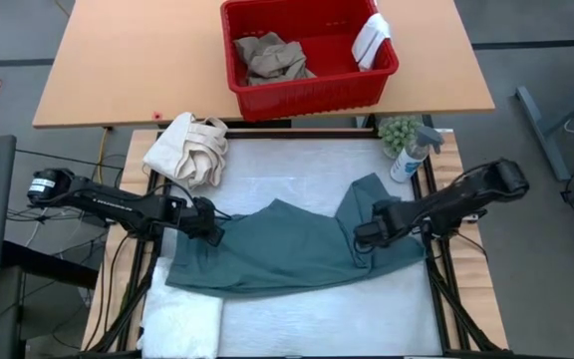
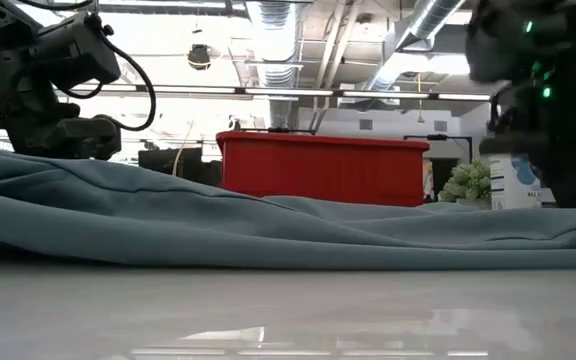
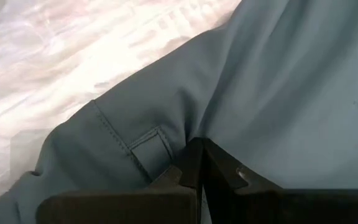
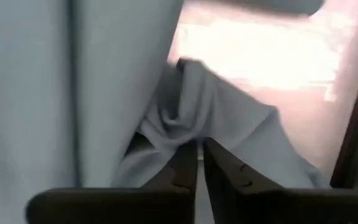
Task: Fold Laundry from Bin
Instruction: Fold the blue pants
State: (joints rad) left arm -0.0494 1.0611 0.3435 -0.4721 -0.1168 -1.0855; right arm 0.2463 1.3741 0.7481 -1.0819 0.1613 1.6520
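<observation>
Teal-green garment (image 1: 287,254): spread across the white work surface (image 1: 297,319), lying rumpled between the two arms; one corner folds up toward the spray bottle (image 1: 410,156).
Left end effector (image 1: 210,227): at the garment's left edge, fingers (image 3: 188,165) pressed together, pinching the cloth beside a stitched belt loop.
Right end effector (image 1: 365,235): on the garment's right part, fingers (image 4: 188,162) nearly closed with a thin gap, a bunched fold of the cloth at their tips; whether it grips the fold, I cannot tell.
Bin (image 1: 312,92): red, on the wooden bench (image 1: 128,60) beyond the work surface.
In the bin: tan khaki trousers (image 1: 270,58) crumpled at one end, a small white cloth (image 1: 371,40) draped against the other end's rim.
Canvas cloth (image 1: 187,148): cream bundle near the work surface's far left corner.
White towel (image 1: 182,324): at the near left corner, just beside the garment.
Green plant (image 1: 399,131): next to the spray bottle.
</observation>
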